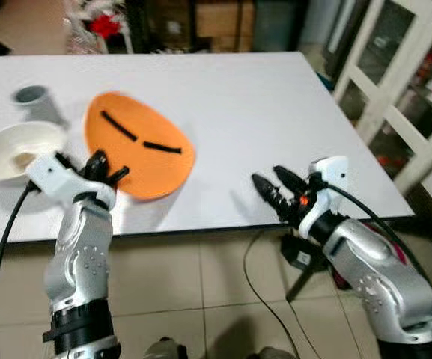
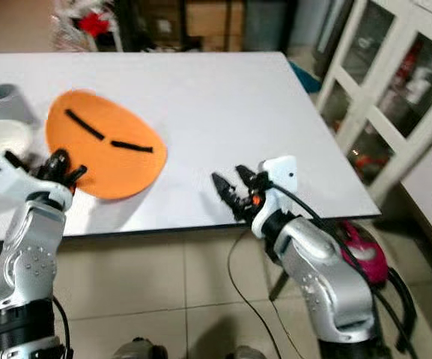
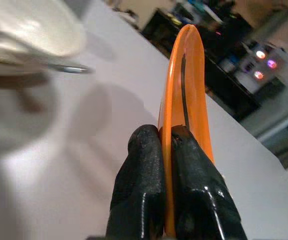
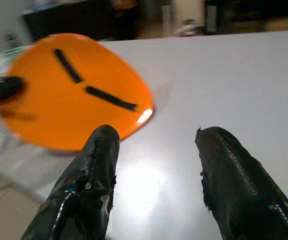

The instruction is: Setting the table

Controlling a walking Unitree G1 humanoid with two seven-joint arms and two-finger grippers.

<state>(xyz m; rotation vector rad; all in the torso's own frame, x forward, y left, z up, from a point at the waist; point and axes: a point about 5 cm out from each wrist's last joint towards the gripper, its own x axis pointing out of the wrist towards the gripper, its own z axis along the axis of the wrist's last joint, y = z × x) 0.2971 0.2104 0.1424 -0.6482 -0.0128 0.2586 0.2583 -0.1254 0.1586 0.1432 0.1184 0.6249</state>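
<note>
An orange plate with two black strokes on it is tilted up above the white table, near the table's front left. My left gripper is shut on its near rim; in the left wrist view both black fingers pinch the orange plate edge-on. My right gripper hovers open over the table's front edge, to the right of the plate, with nothing between its fingers. A white bowl and a grey cup stand at the far left.
A white glass-fronted cabinet stands to the right of the table. Black cables and a small box lie on the tiled floor under the table's front right. Dark furniture lines the far wall.
</note>
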